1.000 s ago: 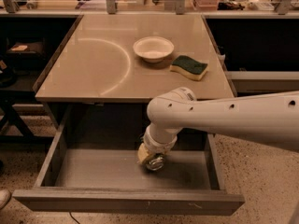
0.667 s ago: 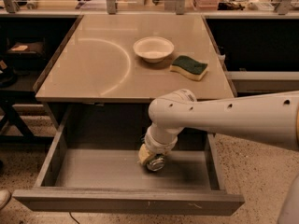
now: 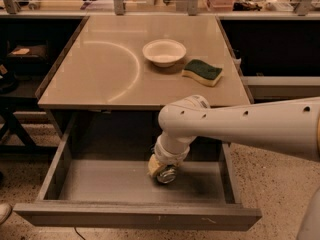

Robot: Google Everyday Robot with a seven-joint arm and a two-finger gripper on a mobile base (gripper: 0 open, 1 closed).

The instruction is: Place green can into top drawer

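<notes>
The top drawer (image 3: 100,181) is pulled open below the table, wide, shallow and grey. My white arm reaches down into it from the right. My gripper (image 3: 161,170) is low inside the drawer, right of its middle, close to the bottom. A tan finger pad (image 3: 153,166) shows beside a shiny round silver end (image 3: 168,175), which is the end of the green can. The can's dark green body is hidden behind my wrist. The can sits tilted in my gripper, at or just above the drawer bottom.
On the tabletop (image 3: 100,69) stand a white bowl (image 3: 164,51) and a green-and-yellow sponge (image 3: 202,72) at the right. Dark shelving lies to the left and right of the table. The drawer's front panel (image 3: 135,216) is nearest the camera.
</notes>
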